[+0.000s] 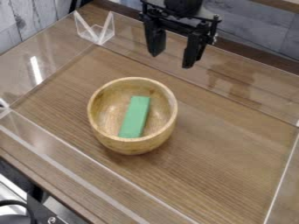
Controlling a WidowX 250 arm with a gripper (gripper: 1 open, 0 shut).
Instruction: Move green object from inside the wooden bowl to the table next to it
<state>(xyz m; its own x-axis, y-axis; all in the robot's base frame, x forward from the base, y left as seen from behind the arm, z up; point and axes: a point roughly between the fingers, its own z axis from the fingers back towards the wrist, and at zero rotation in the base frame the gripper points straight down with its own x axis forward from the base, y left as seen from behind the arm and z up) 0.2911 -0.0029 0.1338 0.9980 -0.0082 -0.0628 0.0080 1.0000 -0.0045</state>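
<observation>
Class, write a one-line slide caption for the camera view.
A green block lies inside a wooden bowl on the table, with the open black tool above.

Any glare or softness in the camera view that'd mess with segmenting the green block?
Camera view: low resolution, edges slightly soft; green block still separates cleanly from the wooden bowl; black gripper reads dark with little inner detail; pale highlights on the clear acrylic walls.

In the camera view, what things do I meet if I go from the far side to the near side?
The open black gripper → the wooden bowl, with the green block lying inside it.
</observation>
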